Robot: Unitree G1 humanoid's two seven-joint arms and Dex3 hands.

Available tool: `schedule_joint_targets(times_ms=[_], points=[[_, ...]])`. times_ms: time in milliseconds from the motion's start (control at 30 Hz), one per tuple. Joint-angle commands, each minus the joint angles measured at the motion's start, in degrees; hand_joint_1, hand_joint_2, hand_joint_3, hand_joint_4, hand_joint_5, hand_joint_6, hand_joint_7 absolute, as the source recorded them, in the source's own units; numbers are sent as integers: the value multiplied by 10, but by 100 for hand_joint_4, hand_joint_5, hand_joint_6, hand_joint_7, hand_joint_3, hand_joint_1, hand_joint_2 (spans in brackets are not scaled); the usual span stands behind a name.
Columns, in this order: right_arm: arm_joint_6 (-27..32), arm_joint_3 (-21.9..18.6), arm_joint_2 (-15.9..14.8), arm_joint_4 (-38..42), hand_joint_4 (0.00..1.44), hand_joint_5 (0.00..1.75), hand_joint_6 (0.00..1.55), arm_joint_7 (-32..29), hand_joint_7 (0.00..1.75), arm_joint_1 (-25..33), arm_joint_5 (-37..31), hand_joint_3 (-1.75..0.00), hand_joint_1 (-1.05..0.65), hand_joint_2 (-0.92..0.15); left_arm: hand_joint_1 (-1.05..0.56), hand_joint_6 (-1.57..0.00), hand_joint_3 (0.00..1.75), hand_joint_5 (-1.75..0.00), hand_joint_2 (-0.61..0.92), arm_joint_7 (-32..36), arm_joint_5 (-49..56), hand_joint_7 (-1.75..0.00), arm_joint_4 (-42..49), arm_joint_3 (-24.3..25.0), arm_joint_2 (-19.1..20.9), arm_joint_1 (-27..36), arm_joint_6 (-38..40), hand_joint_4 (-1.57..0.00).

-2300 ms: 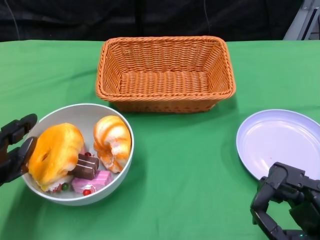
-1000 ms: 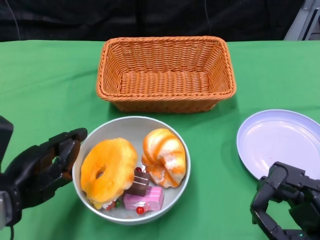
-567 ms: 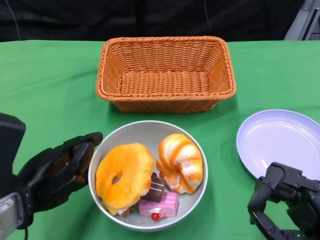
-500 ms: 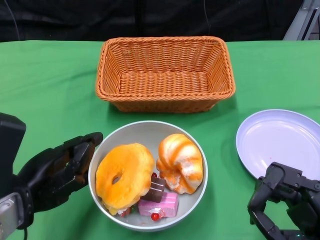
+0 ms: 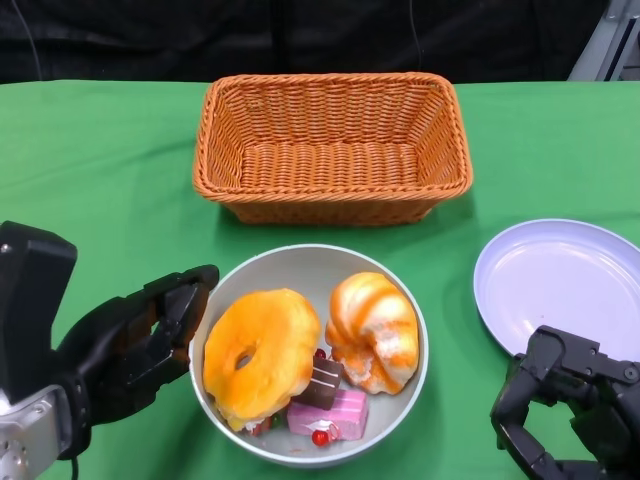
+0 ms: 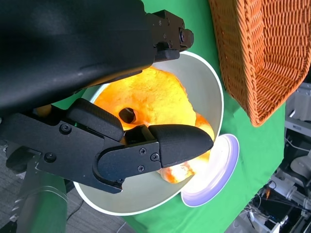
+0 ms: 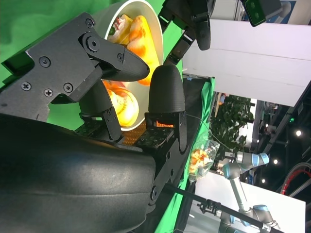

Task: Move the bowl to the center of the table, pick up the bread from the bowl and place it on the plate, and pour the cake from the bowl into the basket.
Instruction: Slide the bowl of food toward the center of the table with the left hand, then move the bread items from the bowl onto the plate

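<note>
The white bowl [image 5: 300, 256] sits in the middle of the table, in front of the basket [image 5: 330, 146]. It holds a ring-shaped orange bread [image 5: 262, 355], a striped croissant-like bread [image 5: 375, 330], a chocolate cake piece [image 5: 322, 381] and a pink cake piece [image 5: 328, 415]. My left hand [image 5: 140, 345] rests open against the bowl's left rim; in the left wrist view one of its fingers [image 6: 180, 141] lies across the bowl [image 6: 206, 85] over the ring bread [image 6: 141, 97]. My right hand [image 5: 560, 400] rests empty at the lower right, just below the plate [image 5: 560, 285], fingers [image 7: 165, 92] closed.
The woven basket stands at the back centre with nothing in it. The pale purple plate lies at the right edge, bare. Green cloth covers the table; open cloth lies between bowl and plate and at the far left.
My left hand has brought the bowl from the table's left side to the middle, with a last small shift to the right. The right hand has stayed in place.
</note>
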Motion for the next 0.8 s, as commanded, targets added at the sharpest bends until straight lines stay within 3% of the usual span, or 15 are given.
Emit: schedule_joint_targets(times_ms=[33,800], points=[[-6,-3,-3,-5,73,174,67,-3,137,2,4,-104,-17,-46,-84,0,76,0,92,4,-7,0,-7,1,0,3,3,0],[-14,-2,-4,1,72,172,66,-6,138,0,3,-102,-16,-48,-85,0,70,0,92,20,-5,0,12,22,-33,14,-72,0]])
